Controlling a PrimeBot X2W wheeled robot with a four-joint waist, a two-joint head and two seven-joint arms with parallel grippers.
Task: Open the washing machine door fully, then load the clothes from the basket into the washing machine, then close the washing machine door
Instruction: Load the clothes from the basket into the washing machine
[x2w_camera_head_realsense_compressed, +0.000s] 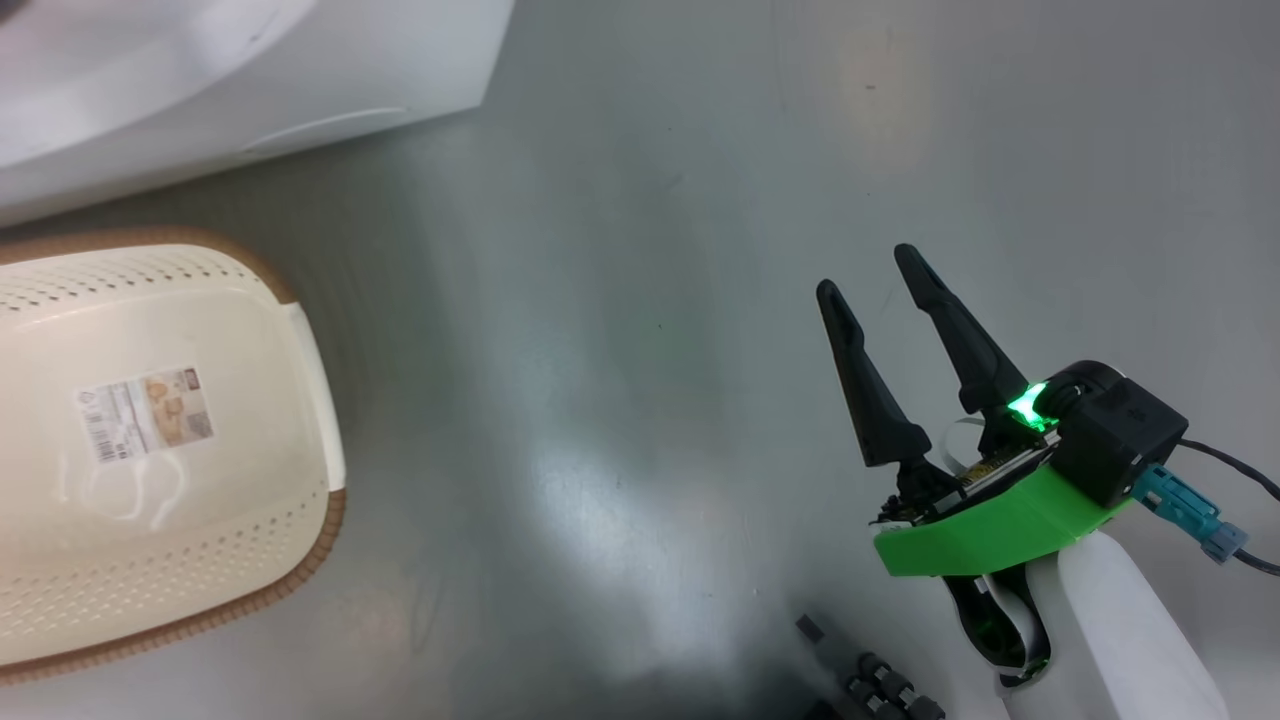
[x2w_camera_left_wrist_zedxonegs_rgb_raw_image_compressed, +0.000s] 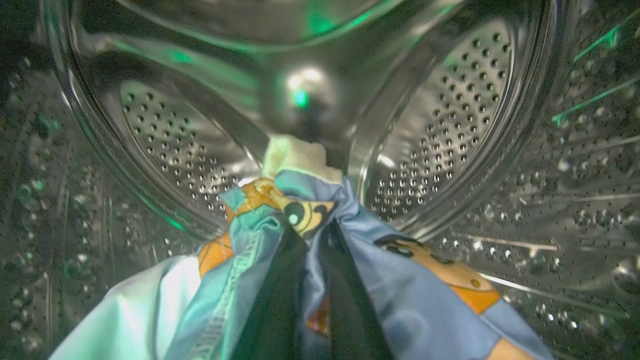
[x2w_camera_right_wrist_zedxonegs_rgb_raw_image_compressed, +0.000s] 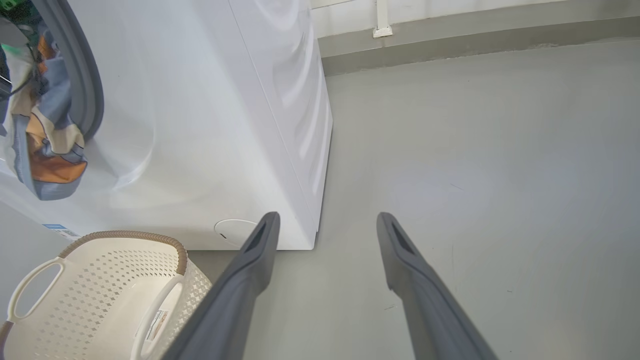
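Since the basket (x2w_camera_head_realsense_compressed: 250, 480) at the left of the head view lies empty down to its label sticker (x2w_camera_head_realsense_compressed: 145, 412), loading looks nearly done. The washing machine (x2w_camera_head_realsense_compressed: 250, 70) sits upper left. At lower right, the right gripper (x2w_camera_head_realsense_compressed: 868, 272) stands wide over grey floor (x2w_camera_head_realsense_compressed: 650, 250), holding nothing.

In the left wrist view's bottom centre, the left gripper (x2w_camera_left_wrist_zedxonegs_rgb_raw_image_compressed: 312, 235) pinches the clothes (x2w_camera_left_wrist_zedxonegs_rgb_raw_image_compressed: 415, 280) inside the perforated steel drum (x2w_camera_left_wrist_zedxonegs_rgb_raw_image_compressed: 450, 125).

At the right wrist view's far left, cloth hangs out beside the grey gasket (x2w_camera_right_wrist_zedxonegs_rgb_raw_image_compressed: 92, 95).

Next, likely: let go deep inside, tuck the trailing cloth in, then close the door.
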